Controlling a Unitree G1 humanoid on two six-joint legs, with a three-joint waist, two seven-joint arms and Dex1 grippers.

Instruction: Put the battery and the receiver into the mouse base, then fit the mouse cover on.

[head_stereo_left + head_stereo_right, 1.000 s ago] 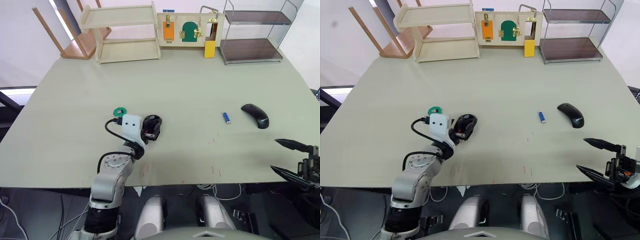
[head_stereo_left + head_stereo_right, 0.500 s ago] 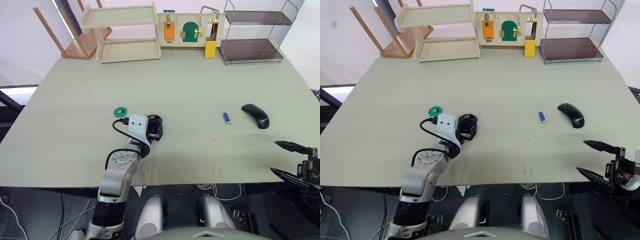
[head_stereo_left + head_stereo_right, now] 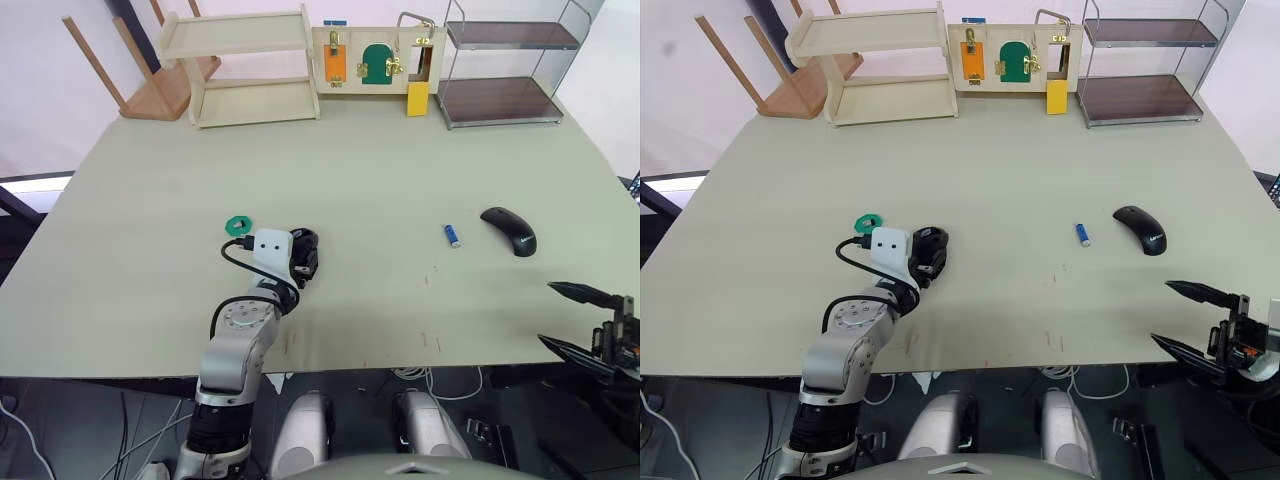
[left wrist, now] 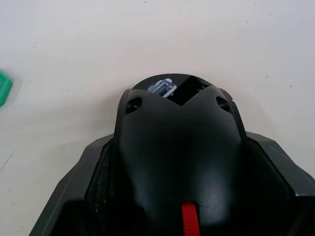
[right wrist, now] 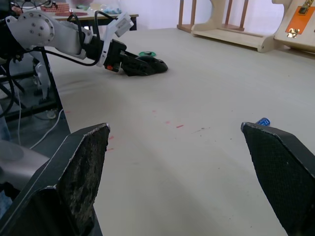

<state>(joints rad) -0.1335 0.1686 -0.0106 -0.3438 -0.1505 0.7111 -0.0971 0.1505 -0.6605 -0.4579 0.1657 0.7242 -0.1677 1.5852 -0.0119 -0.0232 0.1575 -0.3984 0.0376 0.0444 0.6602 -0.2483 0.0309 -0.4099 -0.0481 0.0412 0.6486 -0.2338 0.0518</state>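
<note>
The base [image 4: 179, 162], a black oval shell with a red strip at its near end and a small silver-edged slot at its far tip, lies left of the table's middle, clamped between the fingers of the left gripper [image 3: 303, 262]. A green disc [image 3: 238, 224] sits just to its far left. Well to the right lies the battery [image 3: 454, 235], a small blue cylinder, and just right of it the cover [image 3: 509, 230], smooth, curved and black. The right gripper [image 3: 1197, 318] hangs over the table's [image 3: 400, 160] near right part, fingers spread wide, holding nothing.
</note>
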